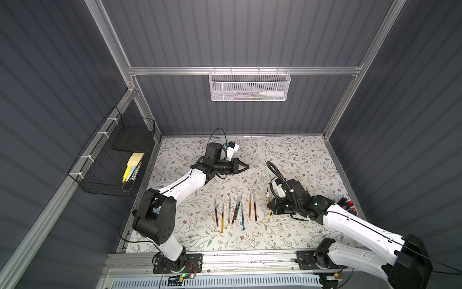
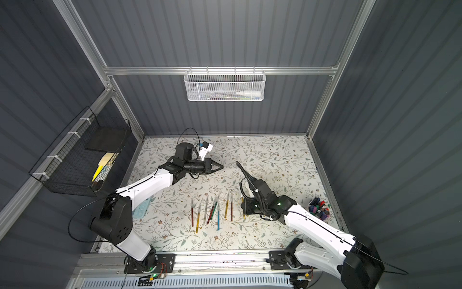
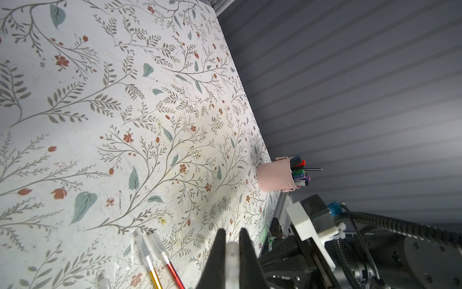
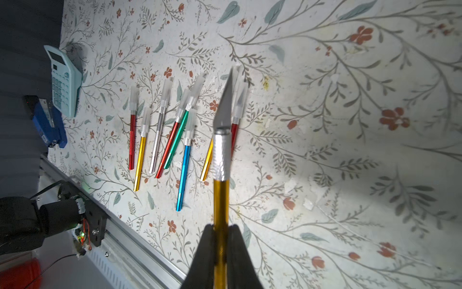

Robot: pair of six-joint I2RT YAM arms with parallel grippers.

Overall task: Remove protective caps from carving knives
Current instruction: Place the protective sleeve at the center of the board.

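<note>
Right wrist view: right hand (image 4: 221, 226) clamped on gold knife (image 4: 221, 195), blade (image 4: 226, 100) bare, just beside row of eight capped knives (image 4: 157, 140). Left wrist view: left hand (image 3: 231, 231) pinching clear cap (image 3: 232, 252), well apart toward rear. Judged step: first cap off. Next: drop cap, lay knife on worktop (image 4: 350, 150) clear of row. Bare point calls for slow set-down. Open room rearward; pen cup (image 3: 273, 176) hugs right edge.
</note>
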